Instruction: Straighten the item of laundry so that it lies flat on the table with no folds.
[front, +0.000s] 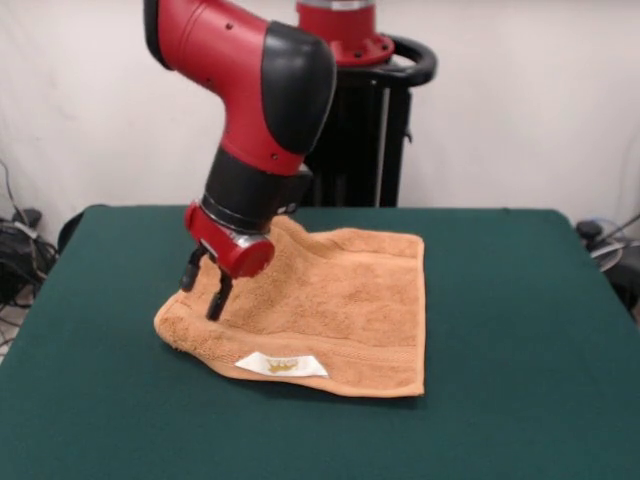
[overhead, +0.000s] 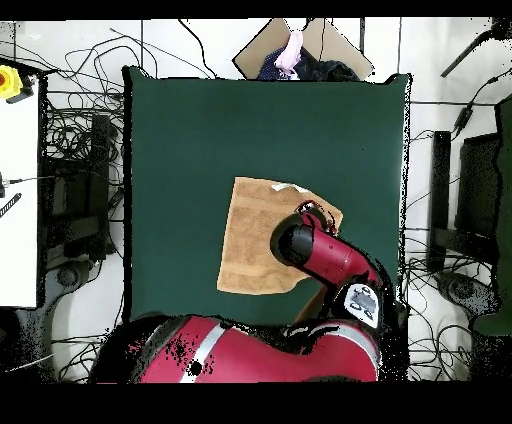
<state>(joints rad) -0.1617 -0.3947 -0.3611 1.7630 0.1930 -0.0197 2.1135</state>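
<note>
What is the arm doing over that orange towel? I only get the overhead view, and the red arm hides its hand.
Observer: In the front view the gripper points down at the towel, its two black fingers apart, near one corner.
Operator: Is it holding any cloth?
Observer: No cloth looks pinched between the fingers; I cannot tell whether the tips touch it.
Operator: Is the towel flat there?
Observer: Not quite. The edge beside the gripper looks humped above the table.
</note>
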